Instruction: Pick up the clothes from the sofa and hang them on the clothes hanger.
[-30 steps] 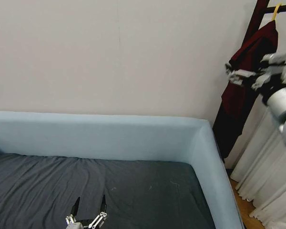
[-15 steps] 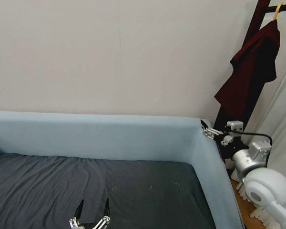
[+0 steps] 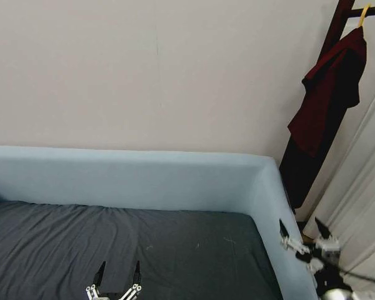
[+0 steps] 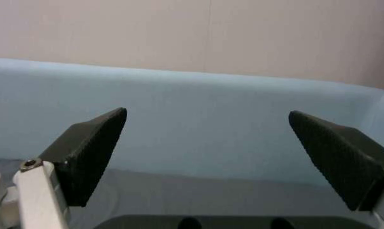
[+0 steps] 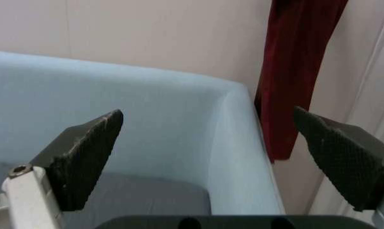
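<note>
Seemingly the hanging is done, red garment (image 3: 328, 87) on the hanger (image 3: 362, 11), left gripper (image 3: 120, 267) over the sofa (image 3: 175, 181) and right gripper (image 3: 300, 226) beside its arm both spread empty, needing only parking

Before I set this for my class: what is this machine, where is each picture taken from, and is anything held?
A wheeled robot with two arms, each ending in a two-fingered tool. One picture is from its head camera, looking down at a light blue sofa with a dark grey seat; the others are from wrist cameras. The left tool hangs open over the seat, the right tool open by the sofa's end. Both are empty. A dark red garment hangs on a hanger.
</note>
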`<state>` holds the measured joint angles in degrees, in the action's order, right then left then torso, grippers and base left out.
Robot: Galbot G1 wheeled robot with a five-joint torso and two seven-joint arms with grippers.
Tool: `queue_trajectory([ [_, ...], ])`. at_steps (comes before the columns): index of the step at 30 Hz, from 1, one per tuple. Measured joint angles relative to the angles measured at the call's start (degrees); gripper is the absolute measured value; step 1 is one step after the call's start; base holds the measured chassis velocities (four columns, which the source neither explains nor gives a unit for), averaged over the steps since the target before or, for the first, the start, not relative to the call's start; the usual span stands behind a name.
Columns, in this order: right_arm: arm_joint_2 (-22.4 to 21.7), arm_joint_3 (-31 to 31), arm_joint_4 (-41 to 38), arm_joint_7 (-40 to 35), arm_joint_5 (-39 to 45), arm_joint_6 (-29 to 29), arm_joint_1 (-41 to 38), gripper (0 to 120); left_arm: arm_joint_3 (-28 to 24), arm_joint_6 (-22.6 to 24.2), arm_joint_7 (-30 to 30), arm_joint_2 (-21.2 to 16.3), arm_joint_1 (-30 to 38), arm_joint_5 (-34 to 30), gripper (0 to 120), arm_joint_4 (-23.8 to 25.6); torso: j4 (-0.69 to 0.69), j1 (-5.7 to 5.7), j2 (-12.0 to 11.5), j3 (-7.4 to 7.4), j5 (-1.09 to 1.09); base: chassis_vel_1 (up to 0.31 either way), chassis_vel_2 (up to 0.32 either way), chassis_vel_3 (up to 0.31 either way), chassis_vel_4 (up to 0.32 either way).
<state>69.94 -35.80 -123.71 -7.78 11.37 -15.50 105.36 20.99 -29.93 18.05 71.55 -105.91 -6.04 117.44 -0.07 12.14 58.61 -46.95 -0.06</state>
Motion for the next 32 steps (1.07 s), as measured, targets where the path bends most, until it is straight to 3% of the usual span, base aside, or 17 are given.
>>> queue_trajectory([
  [8,6.43,-1.24,0.6,2.67,-2.99,-9.64,6.08,100,1.61,-0.01,0.62,-1.66,-0.2,-1.21,100,0.16,0.01,0.0,0.0,-0.01,0.0,0.0,0.0,0.0,0.0],
  [14,7.65,-1.08,0.21,3.19,-4.78,-14.12,8.94,100,3.27,-0.55,1.29,-4.07,-1.82,-2.02,100,0.62,0.01,0.0,-0.01,-0.01,0.0,0.0,0.0,0.0,0.0],
  [32,7.66,-0.75,0.87,4.13,-4.4,-14.82,9.03,100,3.34,-1.47,1.72,-4.21,-1.7,-2.25,100,0.41,0.0,0.01,-0.01,-0.01,0.02,0.0,0.0,0.0,0.0],
])
